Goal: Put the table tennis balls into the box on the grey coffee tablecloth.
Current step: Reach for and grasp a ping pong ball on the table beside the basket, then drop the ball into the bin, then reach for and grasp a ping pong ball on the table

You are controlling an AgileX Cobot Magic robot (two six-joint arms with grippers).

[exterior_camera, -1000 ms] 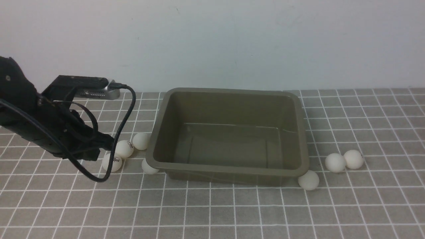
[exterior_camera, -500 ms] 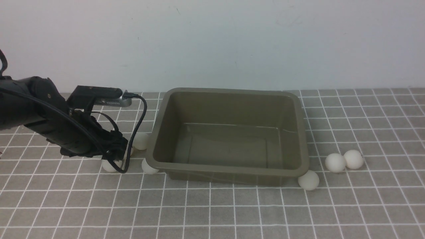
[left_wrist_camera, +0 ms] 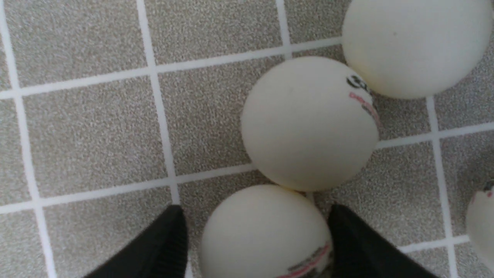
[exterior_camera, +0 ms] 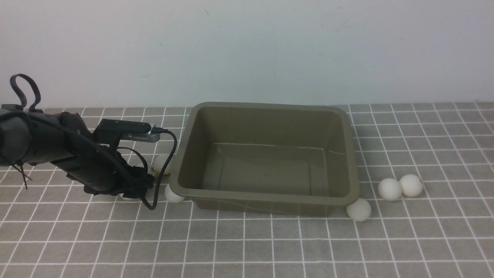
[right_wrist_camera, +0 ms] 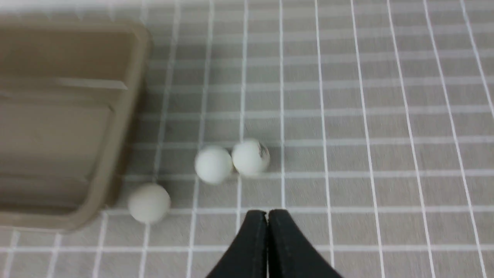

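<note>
The olive-grey box [exterior_camera: 266, 197] stands empty on the grey coffee tablecloth [exterior_camera: 247, 247]. My left gripper [exterior_camera: 141, 181] is low at the box's left side, among the table tennis balls. In the left wrist view it [left_wrist_camera: 255, 208] is open around one ball [left_wrist_camera: 266, 235] that rests on the cloth; one finger [left_wrist_camera: 359, 247] touches it and the other [left_wrist_camera: 162, 251] stands a sliver off. Two more balls [left_wrist_camera: 308, 123] [left_wrist_camera: 413, 42] lie just beyond. My right gripper [right_wrist_camera: 267, 212] is shut and empty, above the cloth short of three balls [right_wrist_camera: 213, 164] [right_wrist_camera: 250, 157] [right_wrist_camera: 149, 202].
One ball [exterior_camera: 173, 194] is tucked under the box's near left corner, and another [exterior_camera: 162, 164] shows behind my left arm. On the right, one ball [exterior_camera: 359, 209] sits at the near right corner and two [exterior_camera: 389, 189] [exterior_camera: 411, 185] lie further out. A wall rises behind.
My left arm has come down and moved right, onto the balls beside the box, hiding two of them in the front view. The balls on the right have not moved.
</note>
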